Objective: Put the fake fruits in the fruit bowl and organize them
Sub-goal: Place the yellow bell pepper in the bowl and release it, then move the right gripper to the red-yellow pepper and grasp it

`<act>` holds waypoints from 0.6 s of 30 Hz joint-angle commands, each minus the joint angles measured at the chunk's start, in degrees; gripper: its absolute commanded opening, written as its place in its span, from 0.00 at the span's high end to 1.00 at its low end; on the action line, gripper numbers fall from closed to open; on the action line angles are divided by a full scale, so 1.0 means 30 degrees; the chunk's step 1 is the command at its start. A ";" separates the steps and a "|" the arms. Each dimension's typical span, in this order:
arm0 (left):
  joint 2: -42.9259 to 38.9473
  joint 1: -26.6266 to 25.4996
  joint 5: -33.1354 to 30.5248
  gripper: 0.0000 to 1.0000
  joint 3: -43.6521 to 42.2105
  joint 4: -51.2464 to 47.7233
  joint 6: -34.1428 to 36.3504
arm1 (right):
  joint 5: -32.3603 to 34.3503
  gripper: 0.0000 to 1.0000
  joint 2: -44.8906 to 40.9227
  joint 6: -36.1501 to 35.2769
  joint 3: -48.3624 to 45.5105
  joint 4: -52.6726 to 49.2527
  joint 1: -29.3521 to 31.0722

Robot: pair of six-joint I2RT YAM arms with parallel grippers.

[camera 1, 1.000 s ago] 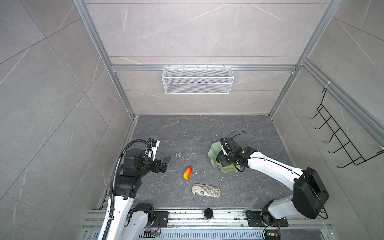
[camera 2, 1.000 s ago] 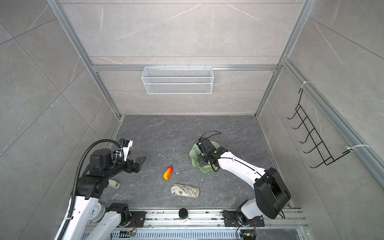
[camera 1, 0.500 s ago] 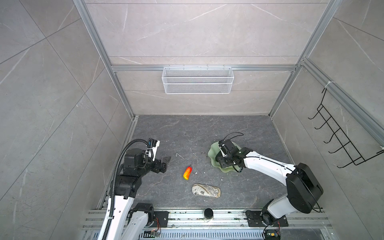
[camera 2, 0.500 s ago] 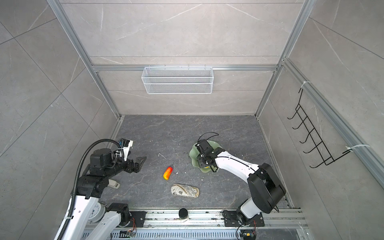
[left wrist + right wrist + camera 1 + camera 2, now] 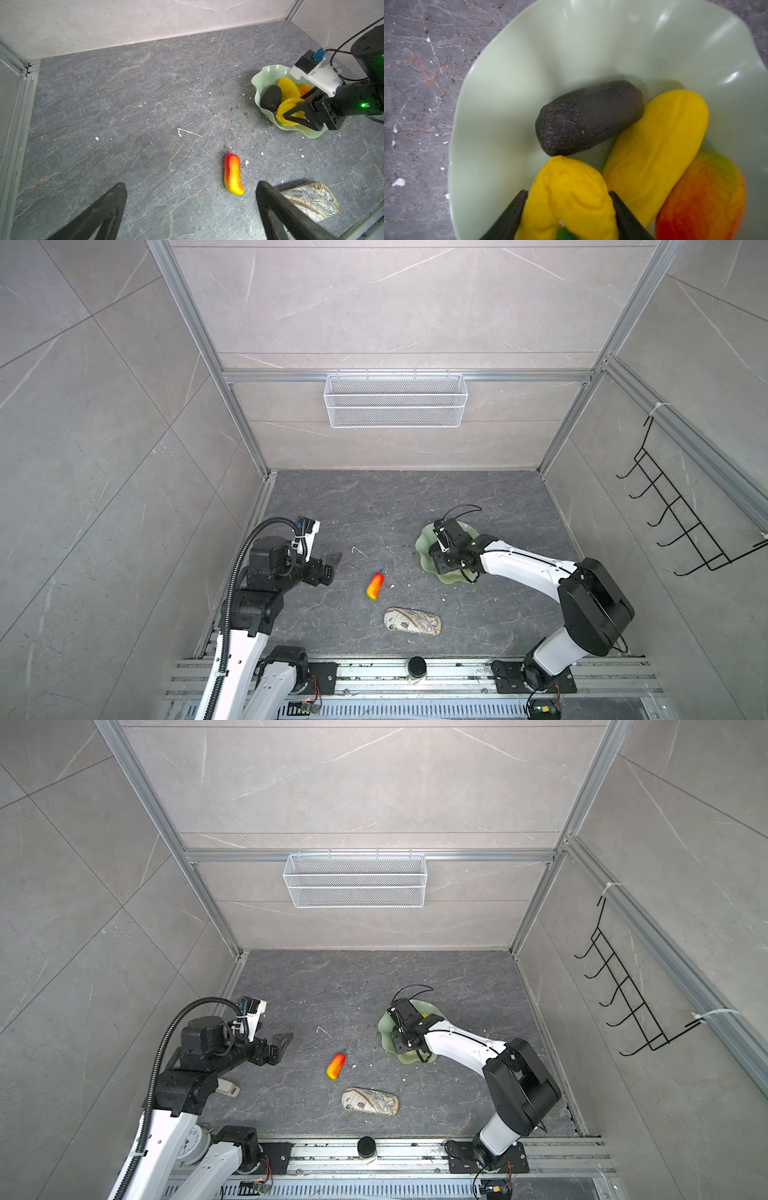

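**Right arm (image 5: 519,564) bends in**

Its black elbow (image 5: 594,605) has swung closer to the fruit bowl (image 5: 422,543). The right gripper (image 5: 292,107), down inside the bowl, has crept a tiny bit toward its left rim.

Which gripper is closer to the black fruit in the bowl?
Right. The right gripper is inside the bowl, closed around a round yellow fruit right beside the black fruit; the left gripper hovers far across the table.

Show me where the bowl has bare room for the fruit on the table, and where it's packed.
Free: the bowl floor between the black fruit and the rim away from the right arm. Crowded: the arm's side, where long yellow fruit, red-orange fruit and round yellow fruit, in the right pincer, lie packed together.
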 commanded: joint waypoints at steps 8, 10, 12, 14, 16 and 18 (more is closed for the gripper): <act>0.0120 0.0078 0.0265 0.00 0.0272 0.0421 -0.0220 | 0.0696 0.08 -0.2241 -0.0697 0.1583 -0.1571 0.0028; 0.0132 0.0089 0.0250 0.00 0.0286 0.0407 -0.0220 | 0.0546 0.03 -0.2602 -0.0931 0.1954 -0.1866 0.0144; 0.0133 0.0081 0.0236 0.00 0.0272 0.0414 -0.0220 | 0.0384 0.01 -0.2776 -0.1189 0.2339 -0.1999 0.0467; 0.0129 0.0086 0.0236 0.00 0.0272 0.0414 -0.0240 | 0.0017 0.01 -0.2685 -0.1433 0.2796 -0.2047 0.1080; 0.0134 0.0091 0.0236 0.00 0.0272 0.0414 -0.0250 | -0.0438 0.01 -0.2297 -0.1469 0.3178 -0.1700 0.1962; 0.0124 0.0083 0.0209 0.00 0.0272 0.0414 -0.0249 | -0.1008 0.00 -0.1412 -0.0990 0.3662 -0.0860 0.3103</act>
